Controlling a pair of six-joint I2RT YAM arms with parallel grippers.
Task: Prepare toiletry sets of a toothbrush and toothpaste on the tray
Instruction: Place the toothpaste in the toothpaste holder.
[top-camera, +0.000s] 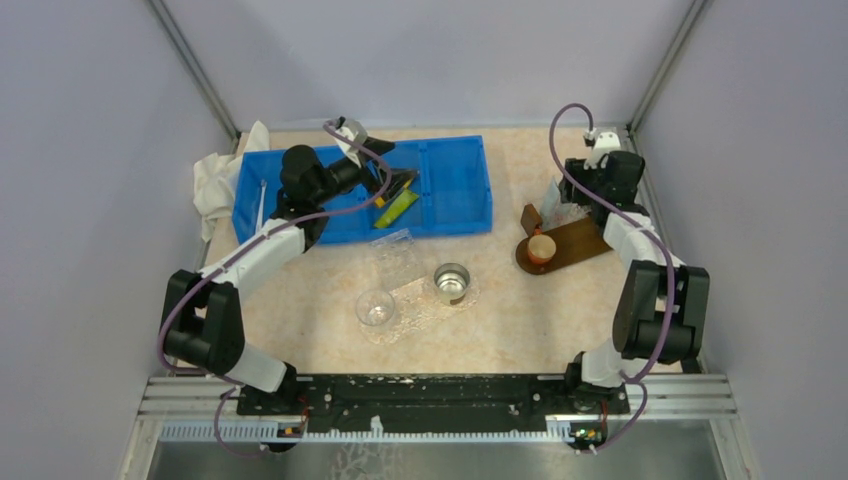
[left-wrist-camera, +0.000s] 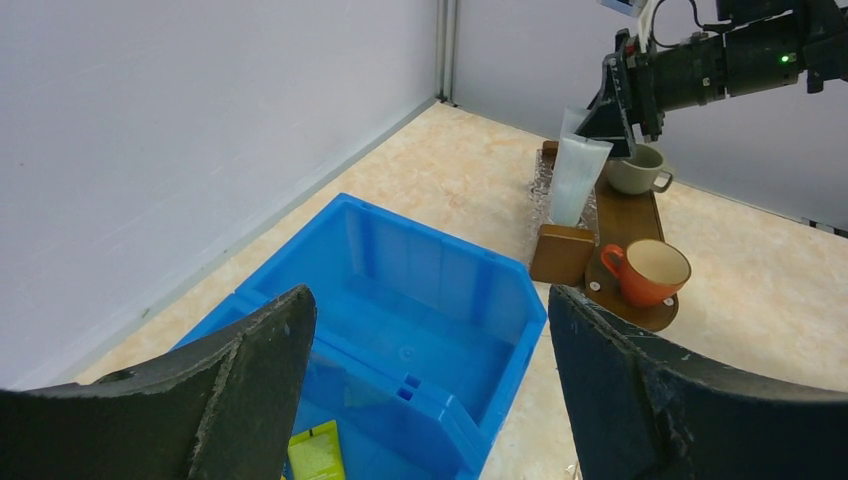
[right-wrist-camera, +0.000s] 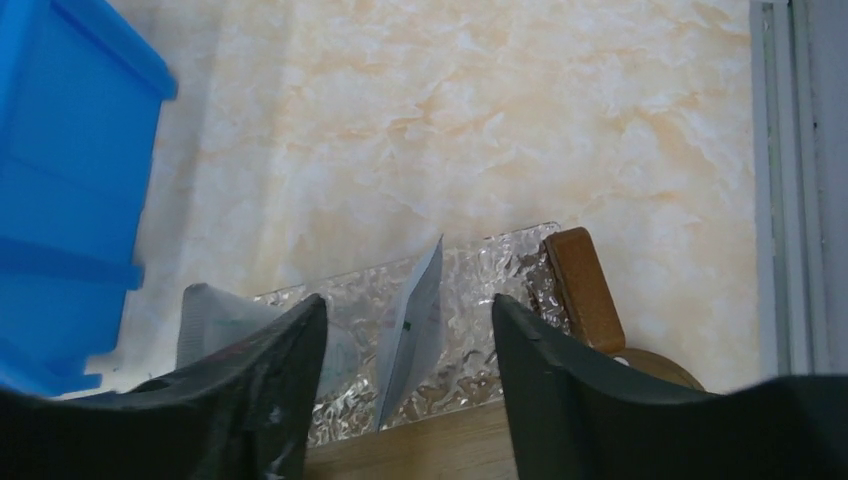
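Observation:
A white toothpaste tube (right-wrist-camera: 415, 325) stands tilted in a clear textured glass dish (right-wrist-camera: 480, 290) along the long back side of the wooden tray (top-camera: 575, 240). My right gripper (right-wrist-camera: 408, 300) is open around it, with a gap on each side. A second white tube (right-wrist-camera: 215, 320) lies partly behind the left finger. My left gripper (left-wrist-camera: 430, 295) hangs open over the blue bin (left-wrist-camera: 400, 300), well above a yellow-green toothpaste tube (top-camera: 397, 208). A white toothbrush (top-camera: 261, 203) lies in the bin's left compartment.
An orange cup (left-wrist-camera: 650, 272), a grey mug (left-wrist-camera: 637, 170) and a brown block (left-wrist-camera: 562, 254) sit on the tray. A clear glass (top-camera: 375, 308) and a metal cup (top-camera: 452, 283) stand mid-table on crinkled clear plastic. A white cloth (top-camera: 215, 180) lies left of the bin.

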